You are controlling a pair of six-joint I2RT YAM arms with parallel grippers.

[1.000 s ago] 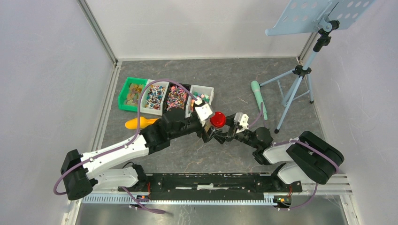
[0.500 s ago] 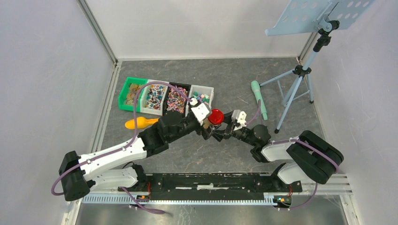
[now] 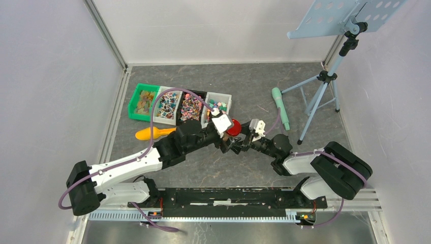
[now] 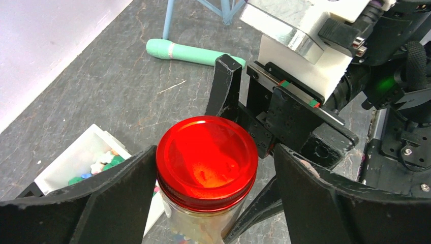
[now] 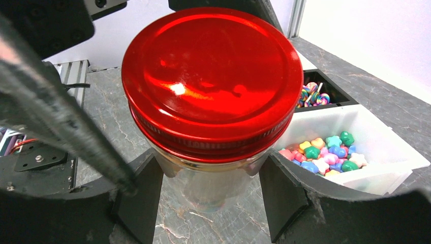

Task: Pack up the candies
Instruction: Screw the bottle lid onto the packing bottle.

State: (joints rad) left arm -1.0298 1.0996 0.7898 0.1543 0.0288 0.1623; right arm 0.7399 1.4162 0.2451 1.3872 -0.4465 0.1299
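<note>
Top view: red lid [image 3: 235,126] sits just right of centre, with both arms meeting on it. The left gripper [image 3: 229,133] comes in from 8 o'clock, the right gripper [image 3: 240,141] from 4 o'clock. The loose candies [image 3: 179,107] are in the row of bins [image 3: 133,105] at 10–11 o'clock of the lid. The orange scoop [image 3: 151,133] lies at 9 o'clock, well apart.

Left wrist view: the left gripper's jaws straddle the lid and are spread wider than it. The 9 o'clock finger is at or touching the rim, with a clear gap at 3 o'clock, so it is not clamped and holds nothing. The jar [image 4: 195,226] below the lid shows pale fill through the glass; can't make out what. The white bin [image 4: 61,168] at 8 o'clock has a few star sweets.

Right wrist view: the right gripper's fingers [image 5: 140,198] press the glass from 9 and 3 o'clock just under the lid, part closed and holding the jar. Small star candies in pink, green, blue and yellow sit in the white bin at 3–4 o'clock. Swirled lollipops are in the black bin behind it.

My read: this is the lid step. Can't tell whether the lid is going on or coming off, or how tight it is.

Next move: centre the left jaws on the rim, close evenly, then twist while the right holds the glass steady. An off-centre grip risks slipping on the smooth lid.
</note>
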